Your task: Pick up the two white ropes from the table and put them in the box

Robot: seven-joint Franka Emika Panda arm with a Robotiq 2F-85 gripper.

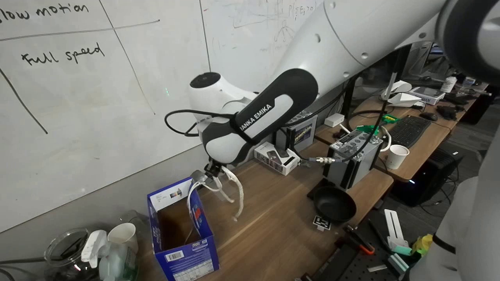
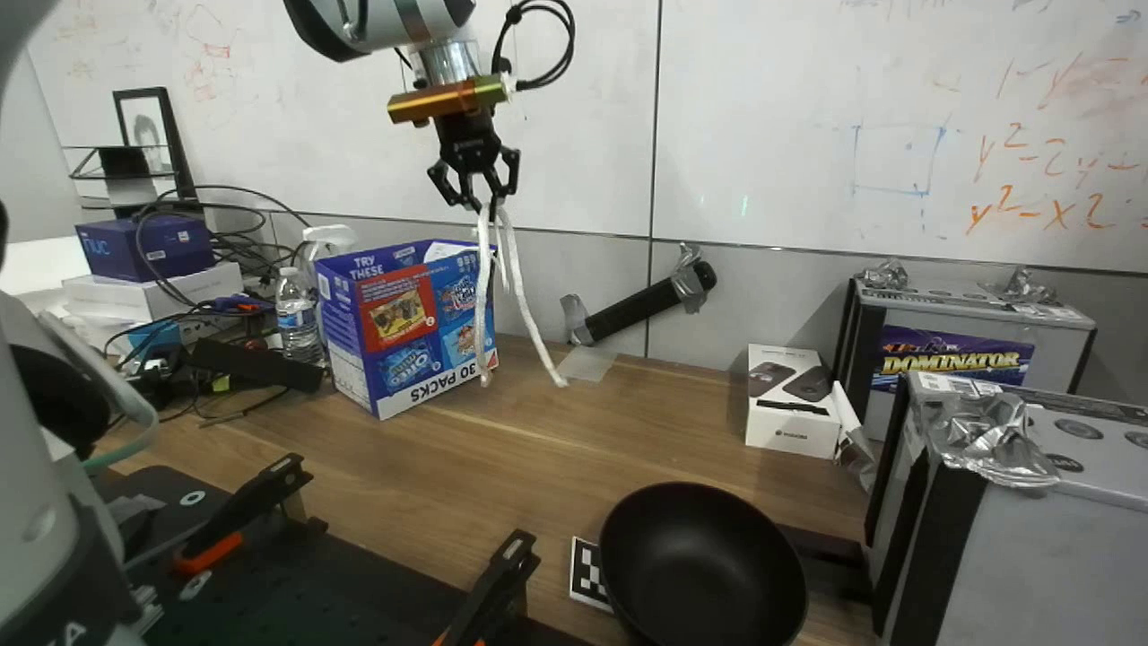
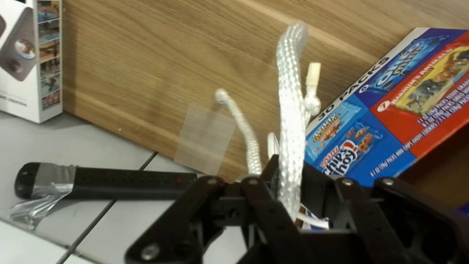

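Observation:
My gripper (image 2: 484, 199) is shut on the white ropes (image 2: 484, 301) and holds them up in the air. Their strands hang below the fingers in both exterior views. In the wrist view a thick braided strand (image 3: 290, 106) stands out from the jaws, with a thinner end, a small loop and a knotted tip beside it. I cannot tell which strand belongs to which rope. The blue open-top box (image 1: 191, 259) stands on the wooden table (image 2: 502, 449). The gripper (image 1: 213, 171) is above and beside the box's rim, and a thin loop reaches over that side wall.
A spray bottle (image 1: 117, 261), a white cup (image 1: 124, 236) and a glass jar stand close beside the box. A black pan (image 2: 704, 565), a white phone box (image 2: 794, 413) and grey electronic boxes (image 2: 1013, 538) stand further off. A power strip (image 2: 637, 309) is taped to the wall.

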